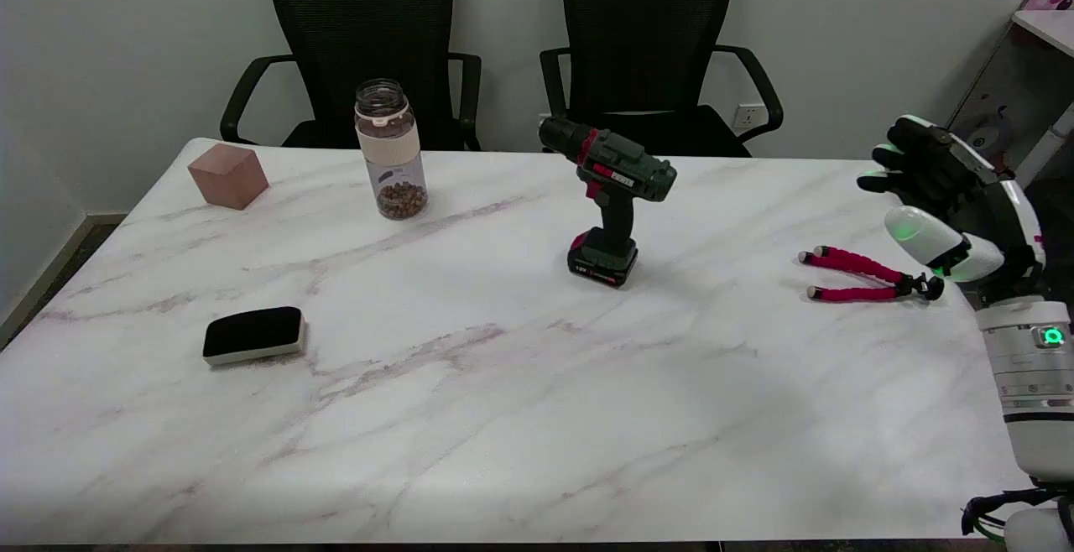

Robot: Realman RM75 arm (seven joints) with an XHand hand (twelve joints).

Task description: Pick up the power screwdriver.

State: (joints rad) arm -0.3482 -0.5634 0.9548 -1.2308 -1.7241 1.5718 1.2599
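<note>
My right hand [940, 174] hangs in the air above the table's [520, 418] right edge, fingers spread apart and holding nothing. The power screwdriver [611, 198] stands upright on its battery base near the middle of the table, its nose pointing to the left, well apart from my hand. Between us, near my wrist, lies a small red-legged tripod [864, 277]. Farther left stand a clear jar [390, 149] with brown bits at the bottom and a pinkish cube [227, 175], and nearer the front left lies a black eraser [253, 335].
</note>
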